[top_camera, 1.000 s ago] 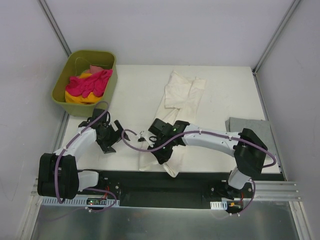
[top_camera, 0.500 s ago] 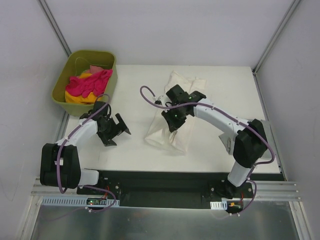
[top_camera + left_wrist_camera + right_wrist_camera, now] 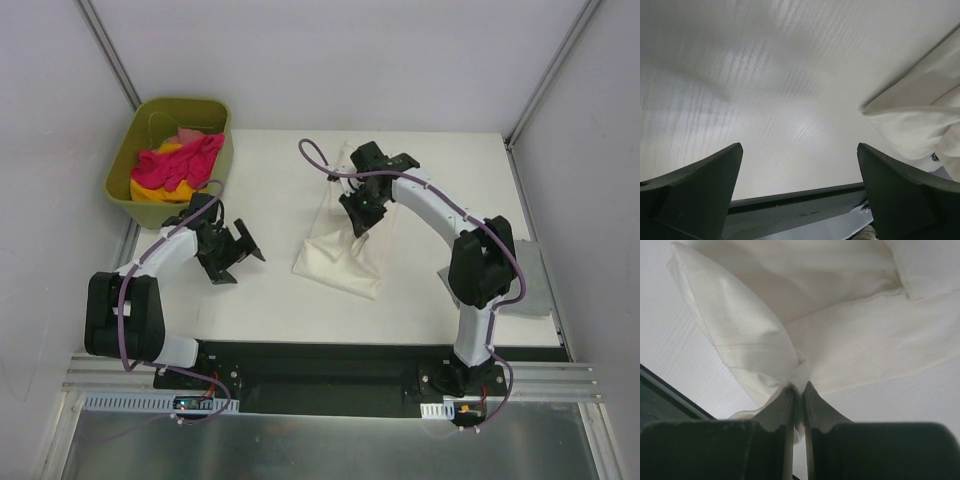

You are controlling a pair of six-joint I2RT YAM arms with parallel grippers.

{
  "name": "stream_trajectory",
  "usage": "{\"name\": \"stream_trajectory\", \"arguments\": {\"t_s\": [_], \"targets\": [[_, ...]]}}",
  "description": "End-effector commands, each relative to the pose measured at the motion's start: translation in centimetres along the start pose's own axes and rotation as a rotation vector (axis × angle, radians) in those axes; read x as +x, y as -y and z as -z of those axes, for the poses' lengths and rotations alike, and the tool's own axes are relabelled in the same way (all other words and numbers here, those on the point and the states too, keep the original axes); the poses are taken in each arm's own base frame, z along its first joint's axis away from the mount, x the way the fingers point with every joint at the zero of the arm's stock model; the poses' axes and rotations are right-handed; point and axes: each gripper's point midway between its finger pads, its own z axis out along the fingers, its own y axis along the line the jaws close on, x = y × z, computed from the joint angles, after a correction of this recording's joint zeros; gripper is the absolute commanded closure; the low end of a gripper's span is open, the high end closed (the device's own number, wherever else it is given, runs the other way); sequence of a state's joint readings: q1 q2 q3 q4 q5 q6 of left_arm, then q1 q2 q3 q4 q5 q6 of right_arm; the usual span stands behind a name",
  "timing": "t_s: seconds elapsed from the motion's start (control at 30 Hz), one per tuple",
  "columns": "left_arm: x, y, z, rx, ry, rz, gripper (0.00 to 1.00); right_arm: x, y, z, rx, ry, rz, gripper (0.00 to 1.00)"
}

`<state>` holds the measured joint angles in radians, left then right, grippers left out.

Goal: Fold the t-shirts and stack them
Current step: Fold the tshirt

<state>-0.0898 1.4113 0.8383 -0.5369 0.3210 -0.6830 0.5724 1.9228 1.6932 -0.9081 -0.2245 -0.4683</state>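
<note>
Right wrist view: right gripper (image 3: 797,390) clamps a thin pinch of cream-white t-shirt (image 3: 855,340) over the middle of the bench, so it may slip; left gripper (image 3: 799,150) gapes empty.

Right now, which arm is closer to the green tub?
Left. The left arm's fingers are open just beside the near corner of the olive-green tub. The right arm's fingers are farther off, pinching the cream-white t-shirt at mid-table.

matt cream cloth shirt (image 3: 345,257), finely ribbed white table (image 3: 275,195), smooth olive plastic tub (image 3: 224,160).
</note>
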Motion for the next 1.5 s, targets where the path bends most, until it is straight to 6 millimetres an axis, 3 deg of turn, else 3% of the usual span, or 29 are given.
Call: {"name": "stream_trajectory", "arguments": {"t_s": [0.0, 0.37, 0.53, 0.6, 0.63, 0.67, 0.77, 0.93, 0.97, 1.0, 1.07, 1.13, 1.2, 1.23, 1.27, 1.33, 1.4, 1.47], "targets": [[-0.7, 1.3, 0.8, 0.047, 0.0, -0.033, 0.01, -1.1, 0.7, 0.3, -0.022, 0.009, 0.033, 0.99], [-0.7, 2.3, 1.4, 0.084, 0.003, -0.062, 0.01, -3.1, 4.3, -1.1, -0.019, 0.039, 0.025, 0.98], [-0.3, 3.3, 1.5, 0.097, 0.001, -0.102, 0.01, -2.9, 6.0, -2.3, -0.019, 0.029, 0.0, 0.87], [0.0, 4.2, 1.5, 0.102, -0.005, -0.135, 0.01, -3.0, 6.8, -3.0, -0.005, 0.031, 0.006, 0.76], [0.0, 4.6, 1.5, 0.105, -0.005, -0.145, 0.01, -3.1, 7.1, -3.2, 0.002, 0.03, 0.012, 0.68], [0.2, 4.9, 1.3, 0.101, -0.012, -0.156, 0.01, -3.2, 8.0, -3.5, 0.032, 0.024, 0.016, 0.52], [0.6, 6.8, 1.3, 0.115, -0.011, -0.211, 0.01, -3.4, 10.2, -3.0, 0.129, 0.012, 0.02, 0.33], [1.1, 9.7, 1.3, 0.141, -0.013, -0.284, 0.01, -4.0, 12.9, 0.8, 0.33, 0.05, 0.006, 0.24], [1.1, 10.0, 1.2, 0.145, -0.015, -0.29, 0.01, -4.3, 13.2, 2.7, 0.389, 0.082, -0.004, 0.23], [1.1, 10.6, 1.2, 0.151, -0.017, -0.3, 0.01, -3.9, 13.2, 2.8, 0.401, 0.091, -0.031, 0.22], [1.6, 11.2, 1.0, 0.163, -0.03, -0.316, 0.01, -3.9, 12.4, 5.2, 0.415, 0.148, -0.052, 0.21], [1.6, 11.5, 0.8, 0.168, -0.037, -0.321, 0.01, -2.8, 11.5, 5.3, 0.396, 0.169, -0.099, 0.2], [1.8, 11.6, 0.6, 0.174, -0.045, -0.325, 0.01, -3.1, 9.1, 6.5, 0.31, 0.245, -0.116, 0.2], [1.8, 11.6, 0.5, 0.174, -0.047, -0.326, 0.01, -2.0, 7.9, 5.5, 0.252, 0.232, -0.142, 0.2], [1.9, 11.4, 0.5, 0.171, -0.048, -0.325, 0.01, -2.4, 5.4, 5.9, 0.131, 0.276, -0.132, 0.15], [2.0, 11.1, 0.4, 0.166, -0.049, -0.324, 0.01, -1.9, 2.8, 4.7, 0.01, 0.292, -0.167, 0.15], [2.1, 10.5, 0.4, 0.152, -0.038, -0.325, 0.01, -2.6, -0.7, 4.2, -0.139, 0.325, -0.161, 0.08], [2.3, 9.7, 0.5, 0.14, -0.03, -0.325, 0.01, -2.2, -2.4, 2.9, -0.183, 0.297, -0.182, 0.0]]}}
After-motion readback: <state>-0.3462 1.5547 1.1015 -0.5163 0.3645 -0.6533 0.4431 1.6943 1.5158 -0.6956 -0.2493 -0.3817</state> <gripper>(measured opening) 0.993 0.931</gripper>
